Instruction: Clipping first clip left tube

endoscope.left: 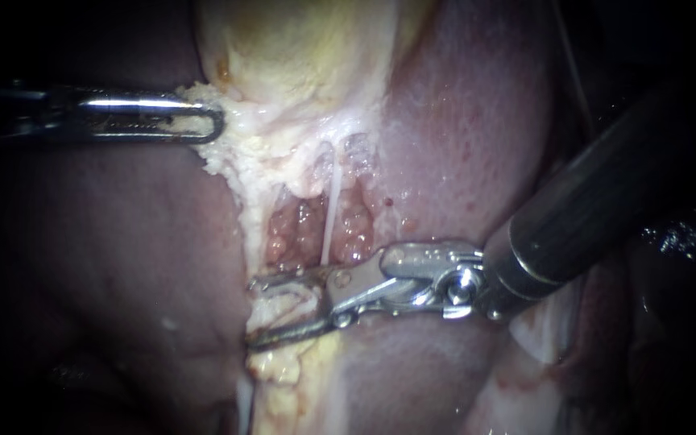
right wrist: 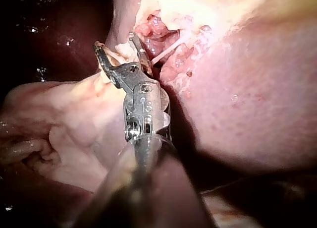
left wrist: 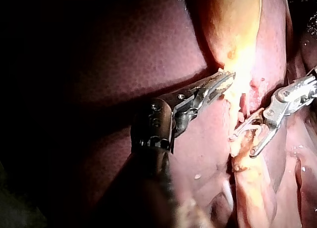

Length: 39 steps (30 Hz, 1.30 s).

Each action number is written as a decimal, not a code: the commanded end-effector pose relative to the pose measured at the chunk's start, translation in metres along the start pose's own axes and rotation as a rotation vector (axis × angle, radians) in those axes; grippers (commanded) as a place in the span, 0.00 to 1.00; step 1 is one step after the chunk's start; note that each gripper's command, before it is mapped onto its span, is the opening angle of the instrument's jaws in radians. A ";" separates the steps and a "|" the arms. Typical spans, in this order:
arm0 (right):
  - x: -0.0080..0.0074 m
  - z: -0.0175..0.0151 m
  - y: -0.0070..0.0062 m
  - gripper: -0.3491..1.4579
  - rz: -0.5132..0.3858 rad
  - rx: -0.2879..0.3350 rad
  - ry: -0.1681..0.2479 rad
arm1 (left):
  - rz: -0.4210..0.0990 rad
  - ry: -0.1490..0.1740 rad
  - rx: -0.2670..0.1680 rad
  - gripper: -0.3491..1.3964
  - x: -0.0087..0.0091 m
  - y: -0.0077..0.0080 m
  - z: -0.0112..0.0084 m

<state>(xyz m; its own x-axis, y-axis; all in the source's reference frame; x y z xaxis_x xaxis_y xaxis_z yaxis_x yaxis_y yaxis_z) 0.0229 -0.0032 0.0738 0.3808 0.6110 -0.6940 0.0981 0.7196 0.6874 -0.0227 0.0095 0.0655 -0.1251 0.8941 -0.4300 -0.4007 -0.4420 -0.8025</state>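
My left instrument (endoscope.left: 214, 126) comes in from the left with its jaws shut on the ragged pale edge of the gallbladder (endoscope.left: 308, 56), holding it up; the same grip shows in the left wrist view (left wrist: 224, 82). My right instrument (endoscope.left: 253, 312) has its jaws open. They straddle a pale band of tissue (endoscope.left: 287, 304) at the lower left of the dissected window, seemingly the left tube. A thin white tube (endoscope.left: 332, 213) runs down the window just above the upper jaw. The open jaws (right wrist: 116, 43) also show around the pale band in the right wrist view.
Liver (endoscope.left: 469, 121) lies to the right of the window and darker liver (endoscope.left: 106, 242) to the left. Lumpy red tissue (endoscope.left: 300, 234) fills the window behind the thin tube. Pale fatty tissue (endoscope.left: 300, 379) hangs below the right jaws.
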 end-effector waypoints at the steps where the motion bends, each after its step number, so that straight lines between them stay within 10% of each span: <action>1: 0.0001 -0.0001 -0.0001 0.43 0.000 0.001 0.000 | 0.000 0.000 0.000 0.00 0.0000 0.0000 -0.0001; 17: 0.0025 -0.0049 -0.0038 0.44 0.007 0.037 0.001 | 0.000 -0.004 -0.007 0.00 0.0001 -0.0002 -0.0013; 26: 0.0024 -0.0083 -0.0030 0.44 0.013 0.031 0.007 | -0.001 -0.004 -0.007 0.00 0.0001 0.0004 -0.0018; 39: 0.0013 -0.0047 -0.0011 0.44 0.003 0.014 0.005 | -0.002 -0.003 -0.005 0.00 0.0000 0.0006 -0.0018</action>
<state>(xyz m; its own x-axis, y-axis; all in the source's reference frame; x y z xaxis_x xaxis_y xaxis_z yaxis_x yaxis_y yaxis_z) 0.0192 -0.0019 0.0713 0.3759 0.6143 -0.6938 0.1084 0.7144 0.6913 -0.0213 0.0091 0.0642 -0.1278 0.8951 -0.4272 -0.3954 -0.4410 -0.8057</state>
